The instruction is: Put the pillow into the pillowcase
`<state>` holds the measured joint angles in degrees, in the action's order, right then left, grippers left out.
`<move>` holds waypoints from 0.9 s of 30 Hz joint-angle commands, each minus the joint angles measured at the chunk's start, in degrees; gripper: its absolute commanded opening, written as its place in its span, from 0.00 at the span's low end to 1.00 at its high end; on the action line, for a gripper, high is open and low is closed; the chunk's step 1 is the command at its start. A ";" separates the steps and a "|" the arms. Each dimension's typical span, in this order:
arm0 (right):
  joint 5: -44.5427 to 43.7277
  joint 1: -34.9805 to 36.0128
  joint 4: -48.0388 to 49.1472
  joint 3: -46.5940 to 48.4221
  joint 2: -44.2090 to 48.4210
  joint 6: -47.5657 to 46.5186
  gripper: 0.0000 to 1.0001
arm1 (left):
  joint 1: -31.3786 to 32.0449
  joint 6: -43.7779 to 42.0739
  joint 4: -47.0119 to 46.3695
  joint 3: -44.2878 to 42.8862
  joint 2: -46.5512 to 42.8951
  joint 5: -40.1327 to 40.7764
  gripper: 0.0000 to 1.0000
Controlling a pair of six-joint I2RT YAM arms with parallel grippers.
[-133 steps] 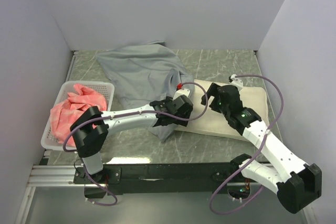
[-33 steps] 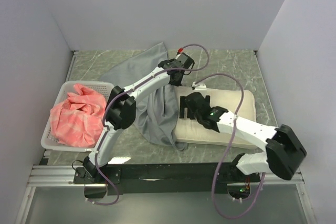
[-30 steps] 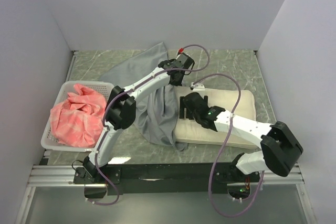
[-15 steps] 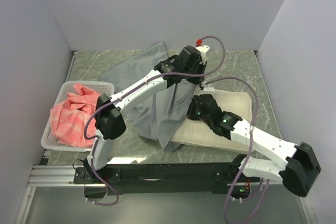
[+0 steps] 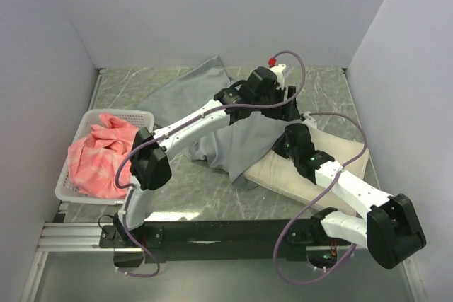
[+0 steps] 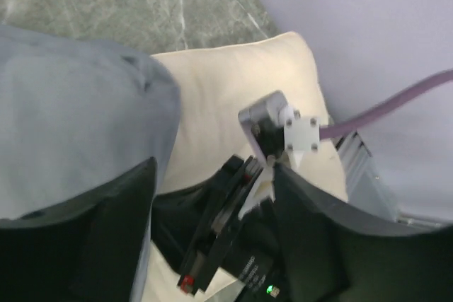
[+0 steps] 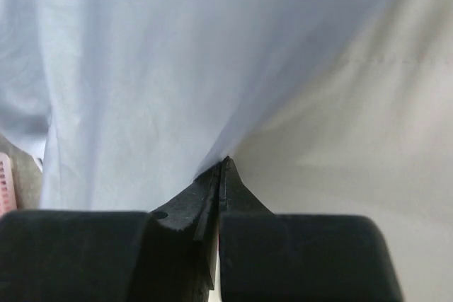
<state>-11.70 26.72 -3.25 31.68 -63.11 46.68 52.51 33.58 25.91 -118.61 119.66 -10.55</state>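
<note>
We see the smooth grey fabric pillowcase [image 5: 191, 97] rumpled at centre, its right flap draped over the near-left end of the flat cream stitched pillow [image 5: 340, 152]; left gripper [image 6: 212, 171] jaws stand apart (nothing between them), right gripper [image 7: 223, 167] pinches that flap

Both arms are white tubes with chunky black joints: the left arm [image 5: 187, 126] in the middle of the top view, the right arm [image 5: 347, 185] at lower right. Thin purple cables [image 5: 297, 68] loop off them, one with a red tip [image 5: 271, 59]. The left wrist view shows a small white block [image 6: 304, 136] with little screws.
</note>
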 commanded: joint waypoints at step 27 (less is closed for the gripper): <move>4.59 -3.34 1.84 10.86 -0.43 2.19 0.00 | 14.81 17.48 -31.96 73.17 -34.24 37.00 0.79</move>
<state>-6.44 23.73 -6.24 38.00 -64.47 47.72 66.87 50.72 3.99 -41.95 82.67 22.59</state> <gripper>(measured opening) 0.006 0.789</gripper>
